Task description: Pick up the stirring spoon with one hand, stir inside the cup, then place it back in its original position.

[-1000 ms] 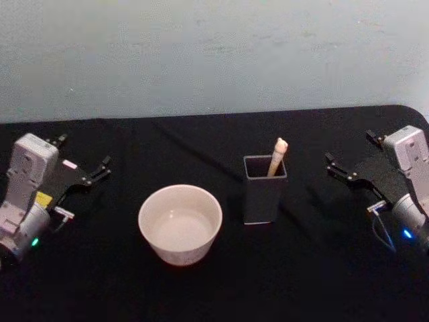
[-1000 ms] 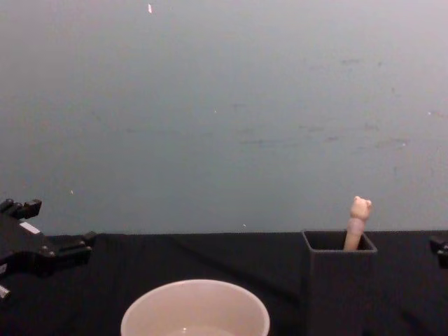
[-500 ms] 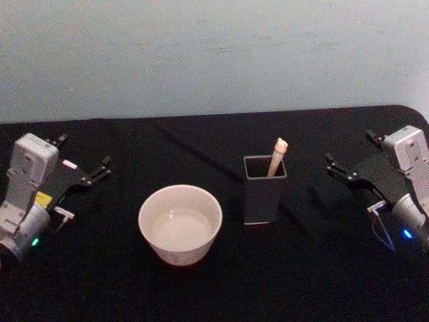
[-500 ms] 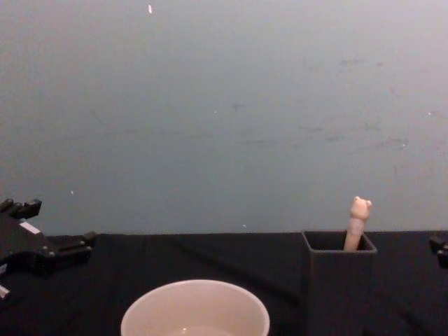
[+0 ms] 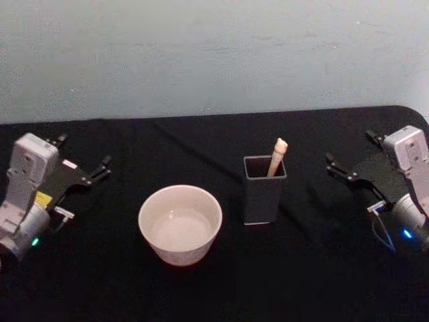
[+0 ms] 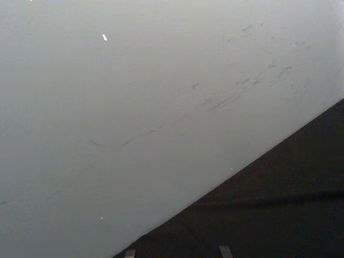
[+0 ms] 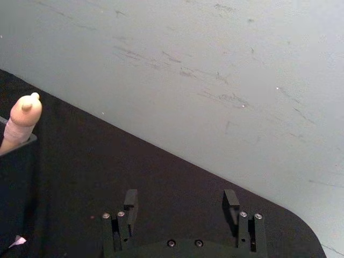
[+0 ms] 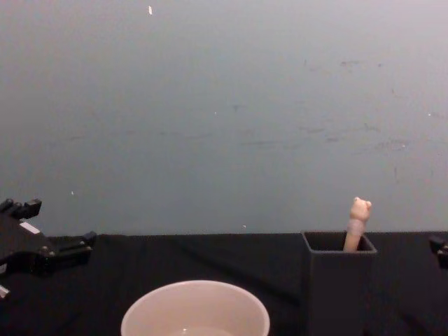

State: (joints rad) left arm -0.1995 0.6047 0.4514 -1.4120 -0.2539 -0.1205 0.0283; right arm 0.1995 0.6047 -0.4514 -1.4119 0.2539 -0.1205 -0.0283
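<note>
The stirring spoon (image 5: 277, 155) stands in the dark grey holder (image 5: 263, 190), leaning against its far right corner. Its beige handle and bear head poke above the rim; the bowl is hidden inside. The cream-white cup (image 5: 178, 253) sits on the black table (image 5: 201, 137) just to the left of the holder and a little nearer the robot, not touching it. The right tool (image 5: 350, 147) hovers to the right of the holder, apart from it, its fingers spread wide and holding nothing. The left tool (image 5: 82, 153) hangs well to the left of the holder, beyond the cup, its fingers also apart and empty.
</note>
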